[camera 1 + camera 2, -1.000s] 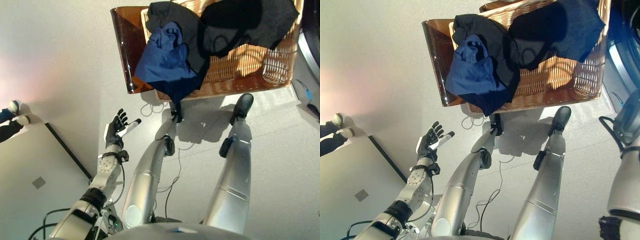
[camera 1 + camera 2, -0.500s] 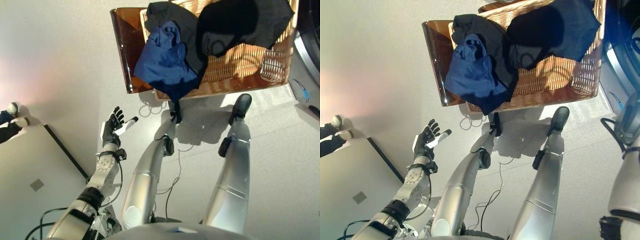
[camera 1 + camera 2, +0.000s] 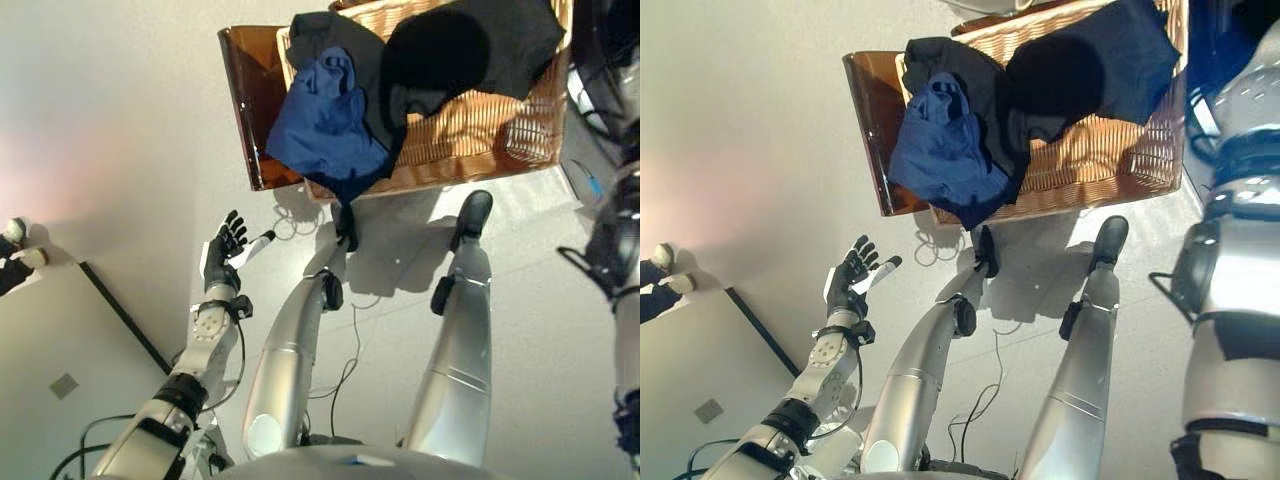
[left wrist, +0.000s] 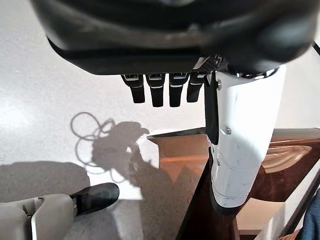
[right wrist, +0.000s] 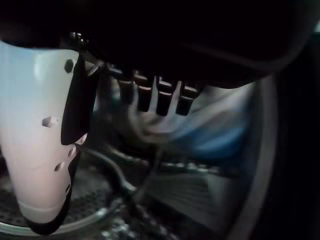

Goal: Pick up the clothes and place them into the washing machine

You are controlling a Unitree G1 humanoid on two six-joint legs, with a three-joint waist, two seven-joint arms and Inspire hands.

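A wicker basket [image 3: 520, 135] stands on the floor ahead, on a brown stand [image 3: 250, 100]. A blue garment [image 3: 325, 120] hangs over its near left rim, and black clothes [image 3: 470, 45] lie heaped across it. My left hand [image 3: 225, 250] hovers open and empty above the floor, left of the basket. My right arm [image 3: 1230, 200] reaches at the right edge toward the washing machine [image 3: 600, 60]. In the right wrist view my right hand [image 5: 40, 130] is open inside the machine's metal drum [image 5: 50, 220], with a pale blurred shape past its fingers [image 5: 160, 102]; I cannot tell what that shape is.
A person's shoes [image 3: 15, 230] show at the far left edge. A pale flat board [image 3: 60, 340] with a dark edge lies on the floor at the lower left. The washing machine's door opening sits right beside the basket's right end.
My right arm has come into the eye views at the right edge and lowered toward the machine. The left hand has barely moved. The view has shifted slightly.
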